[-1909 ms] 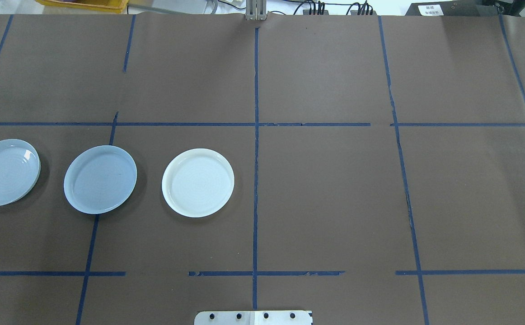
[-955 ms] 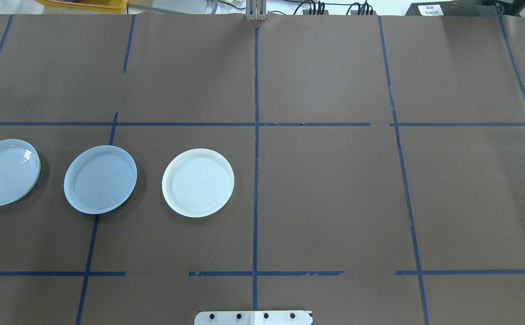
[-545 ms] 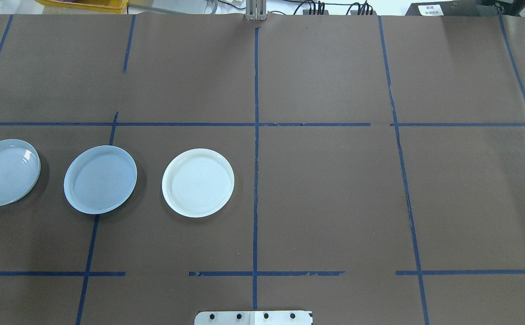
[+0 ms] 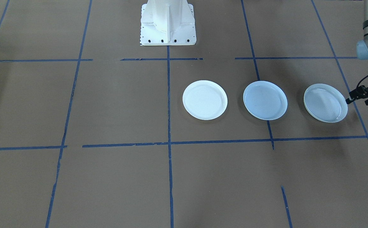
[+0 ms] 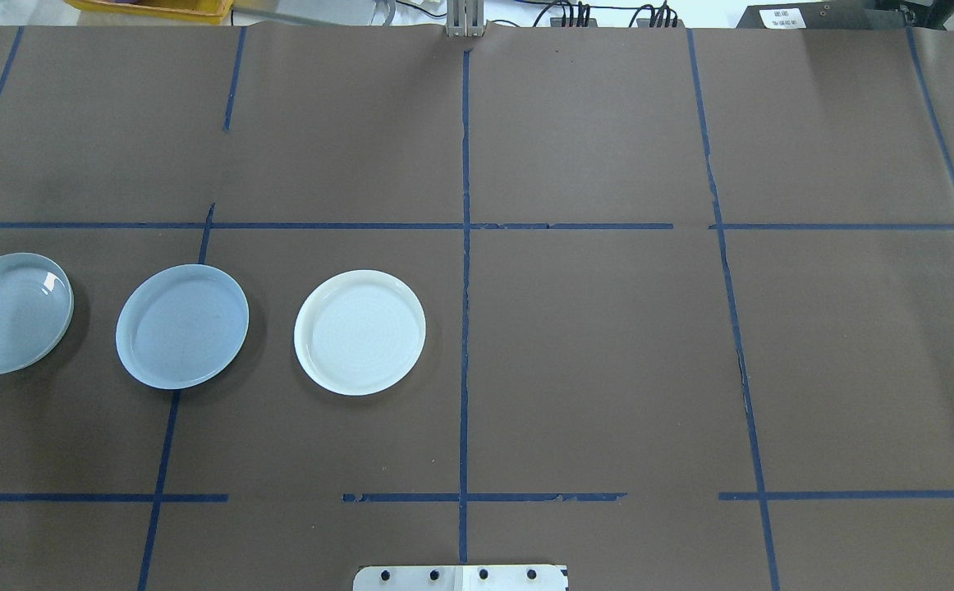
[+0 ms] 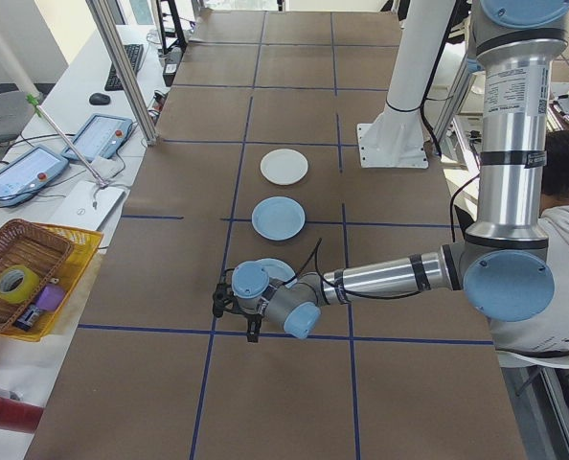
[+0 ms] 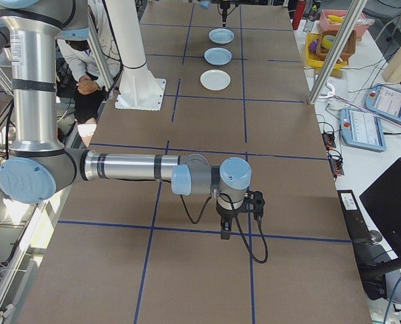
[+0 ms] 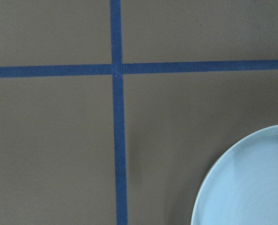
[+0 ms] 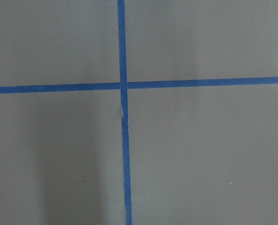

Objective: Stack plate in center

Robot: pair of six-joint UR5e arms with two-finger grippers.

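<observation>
the pale-blue plate (image 5: 182,327) looks stiff, slick, shallow: pinch its raised rim. left end effector (image 4: 359,95) state: cannot tell.

A robotics lab. 2 UR5e arms (image 6: 399,275) stand on a white pedestal (image 4: 167,22) at the bench (image 5: 592,361), which is papered brown and gridded with blue tape (image 5: 465,328). Teach pendants (image 7: 366,126) and cables lie on side desks along the bench's edges, beside aluminium frame posts (image 6: 122,67).
</observation>
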